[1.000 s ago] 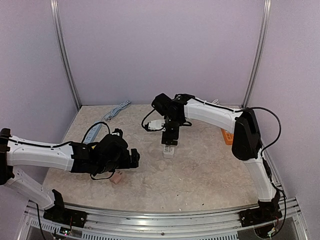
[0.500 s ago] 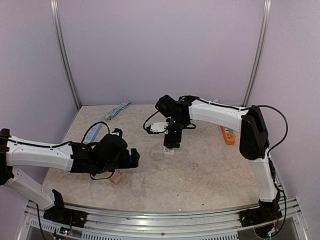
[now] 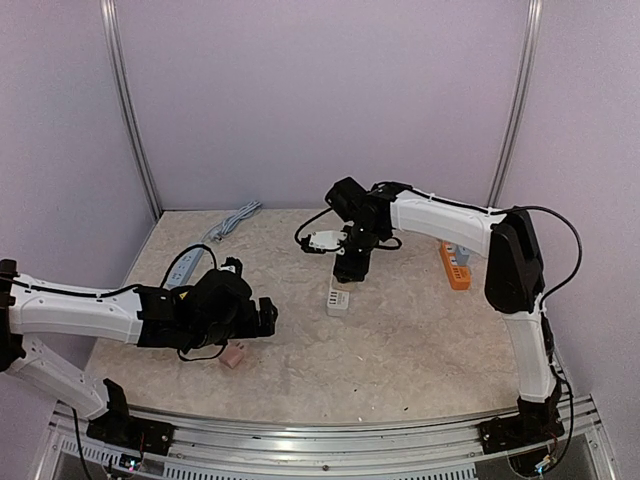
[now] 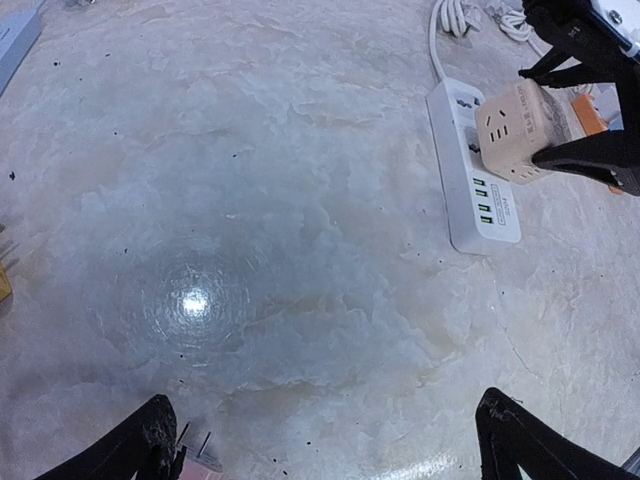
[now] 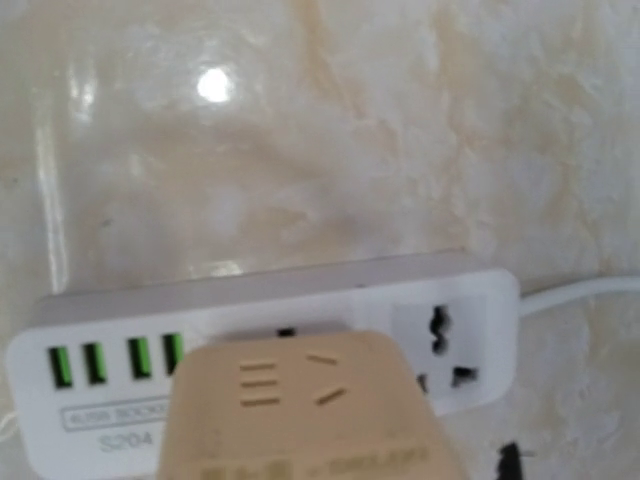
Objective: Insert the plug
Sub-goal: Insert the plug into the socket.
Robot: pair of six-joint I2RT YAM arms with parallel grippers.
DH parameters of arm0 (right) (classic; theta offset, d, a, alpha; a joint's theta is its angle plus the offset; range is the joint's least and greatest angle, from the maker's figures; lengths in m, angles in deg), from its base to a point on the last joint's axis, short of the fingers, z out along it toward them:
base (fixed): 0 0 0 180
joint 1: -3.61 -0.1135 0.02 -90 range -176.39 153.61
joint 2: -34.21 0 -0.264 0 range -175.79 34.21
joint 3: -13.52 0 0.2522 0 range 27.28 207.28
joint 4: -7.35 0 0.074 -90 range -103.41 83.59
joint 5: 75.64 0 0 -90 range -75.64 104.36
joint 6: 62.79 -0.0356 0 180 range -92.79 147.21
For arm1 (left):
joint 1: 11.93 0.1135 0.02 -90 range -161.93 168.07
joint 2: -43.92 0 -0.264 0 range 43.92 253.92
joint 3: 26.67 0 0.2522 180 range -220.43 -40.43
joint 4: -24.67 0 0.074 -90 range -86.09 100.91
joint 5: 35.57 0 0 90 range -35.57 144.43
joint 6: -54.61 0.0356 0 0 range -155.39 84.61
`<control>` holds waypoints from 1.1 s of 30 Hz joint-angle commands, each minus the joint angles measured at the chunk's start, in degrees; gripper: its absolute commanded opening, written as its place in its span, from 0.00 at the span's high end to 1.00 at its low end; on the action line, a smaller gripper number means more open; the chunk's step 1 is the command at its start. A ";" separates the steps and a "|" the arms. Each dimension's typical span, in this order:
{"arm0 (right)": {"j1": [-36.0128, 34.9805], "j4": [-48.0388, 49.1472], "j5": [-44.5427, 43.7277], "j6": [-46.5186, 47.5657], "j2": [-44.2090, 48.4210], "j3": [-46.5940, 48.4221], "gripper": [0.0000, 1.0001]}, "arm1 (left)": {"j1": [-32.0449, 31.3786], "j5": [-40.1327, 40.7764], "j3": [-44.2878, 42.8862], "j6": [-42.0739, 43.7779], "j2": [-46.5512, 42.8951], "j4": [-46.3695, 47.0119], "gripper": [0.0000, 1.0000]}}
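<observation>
Plug [image 4: 515, 128], a beige cube, right over the socket end of the white power strip [image 4: 468, 185] on the worktop [image 4: 250, 250], a little tilted; seated or only resting, cannot tell. Right fingers [image 4: 590, 160] flanking it on two sides, very close, but cannot tell if really gripping. Long axis of the strip pointing away from the arm bases. Left fingers [image 4: 140, 445] spread wide, holding nothing, well apart; right arm clearly nearer, so pressing straight down probably its job.

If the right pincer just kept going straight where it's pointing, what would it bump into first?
The beige adapter, sitting between the fingers of the right pincer, then the white power strip under it. Whether the fingers touch it yet is unclear.
</observation>
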 commanded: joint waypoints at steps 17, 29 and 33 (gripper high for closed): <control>1.98 -7.91 7.32 3.79 -3.94 5.34 0.62 | -0.30 0.37 0.62 -0.33 -0.55 0.24 0.01; 1.06 -9.38 4.01 3.32 -9.81 6.69 0.63 | -0.34 0.80 -1.01 -0.45 -0.20 -1.17 0.01; 0.35 -9.81 2.18 2.21 -11.99 5.76 0.64 | -0.34 1.02 -1.22 -0.30 -0.38 -1.45 0.01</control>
